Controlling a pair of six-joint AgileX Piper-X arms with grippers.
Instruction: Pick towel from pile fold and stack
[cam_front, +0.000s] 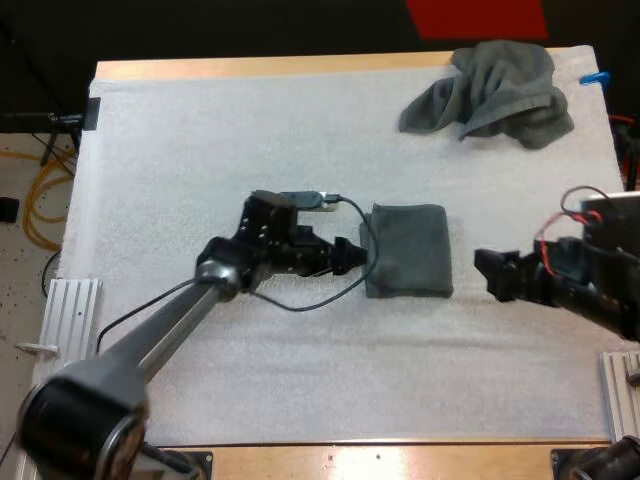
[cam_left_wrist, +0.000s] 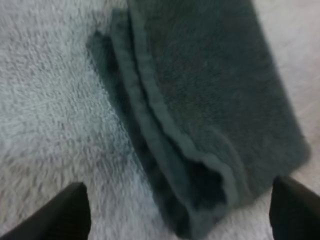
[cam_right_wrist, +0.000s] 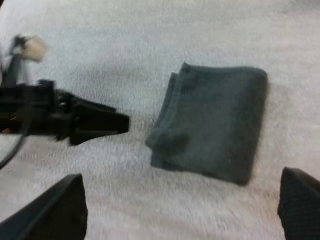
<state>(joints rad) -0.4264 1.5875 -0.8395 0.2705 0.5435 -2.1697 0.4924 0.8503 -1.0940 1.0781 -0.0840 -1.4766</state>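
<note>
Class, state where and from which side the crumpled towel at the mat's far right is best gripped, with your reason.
Probably the raised fold on top of the crumpled towel, from above with the right tool: it bunches high, and that arm is nearer.

One folded towel (cam_front: 408, 250), one crumpled towel (cam_front: 495, 88), one left gripper (cam_front: 356, 256), one right gripper (cam_front: 484, 271)

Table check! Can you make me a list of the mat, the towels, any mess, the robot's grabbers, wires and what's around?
Surface: white mat on wooden table.
Job's things: folded towel mid-mat; crumpled towel at the far right corner.
Clutter: nothing seen.
Grippers: left gripper open at the folded towel's edge; right gripper open, apart from its other side.
Cables: yellow cables left of the table.
Surroundings: speckled floor under them.
</note>
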